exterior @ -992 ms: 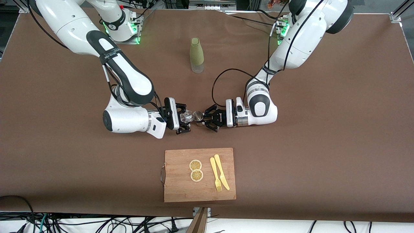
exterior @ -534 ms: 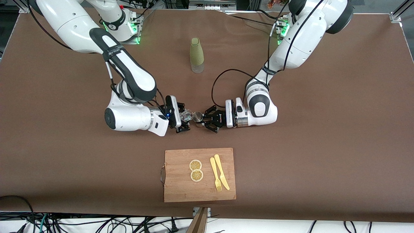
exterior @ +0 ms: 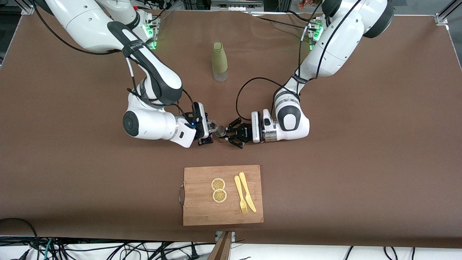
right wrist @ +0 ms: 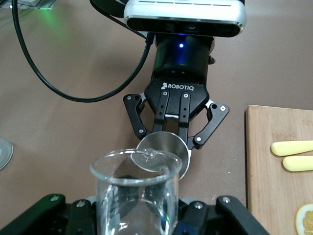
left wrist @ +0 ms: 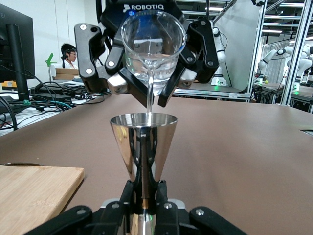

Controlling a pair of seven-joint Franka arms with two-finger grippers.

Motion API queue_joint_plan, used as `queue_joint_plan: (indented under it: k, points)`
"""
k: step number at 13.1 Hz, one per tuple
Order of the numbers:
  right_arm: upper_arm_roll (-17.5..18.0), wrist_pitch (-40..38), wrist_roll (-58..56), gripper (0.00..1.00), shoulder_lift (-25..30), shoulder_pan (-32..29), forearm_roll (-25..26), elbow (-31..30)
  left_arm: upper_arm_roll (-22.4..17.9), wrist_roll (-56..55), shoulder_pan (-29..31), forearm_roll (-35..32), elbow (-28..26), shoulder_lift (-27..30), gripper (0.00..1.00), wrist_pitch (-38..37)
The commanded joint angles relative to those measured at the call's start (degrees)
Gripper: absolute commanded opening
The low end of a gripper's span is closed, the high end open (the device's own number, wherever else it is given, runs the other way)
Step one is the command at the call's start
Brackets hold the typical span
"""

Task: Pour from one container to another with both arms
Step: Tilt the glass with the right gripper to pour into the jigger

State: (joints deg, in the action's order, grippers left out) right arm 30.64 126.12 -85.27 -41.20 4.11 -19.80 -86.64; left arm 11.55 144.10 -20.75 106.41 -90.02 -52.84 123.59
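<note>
Over the middle of the table the two grippers meet tip to tip. My right gripper (exterior: pixel 209 132) is shut on a clear glass beaker (exterior: pixel 212 126), tipped toward the left arm. The beaker (left wrist: pixel 153 46) fills the upper part of the left wrist view, and a thin stream of clear liquid runs from its lip. The stream falls into a steel cone-shaped jigger (left wrist: pixel 143 142), which my left gripper (left wrist: pixel 145 192) holds upright, shut on its narrow waist. In the right wrist view the beaker's (right wrist: pixel 134 196) rim hangs over the jigger's (right wrist: pixel 161 149) open mouth.
A green bottle (exterior: pixel 219 62) stands between the arms' bases. A wooden cutting board (exterior: pixel 202 213) lies nearer the front camera than the grippers, carrying two lemon slices (exterior: pixel 218 189), a yellow fork (exterior: pixel 240 195) and a yellow knife (exterior: pixel 247 196). Brown table surface surrounds everything.
The right arm has rolled its wrist, tipping the beaker further over the jigger. The left arm has held still.
</note>
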Motion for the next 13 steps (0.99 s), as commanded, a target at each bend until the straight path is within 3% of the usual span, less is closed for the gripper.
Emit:
queue_joint_plan:
  k: [1, 9, 13]
  points:
    - [-0.2, 0.7, 1.5, 0.00, 1.6, 0.2, 0.9, -1.2, 0.2, 3.0, -0.6, 1.3, 1.5, -0.8, 0.00, 1.7]
    - [-0.1, 0.8, 1.5, 0.00, 1.6, 0.1, -0.2, -1.2, 0.2, 2.9, -0.6, 1.4, 1.5, -0.8, 0.00, 1.7]
    - [-0.1, 1.2, 1.7, 0.00, 1.6, 0.0, -4.8, -1.2, 0.2, 2.9, -0.6, 1.4, 1.5, -0.8, 0.00, 1.7]
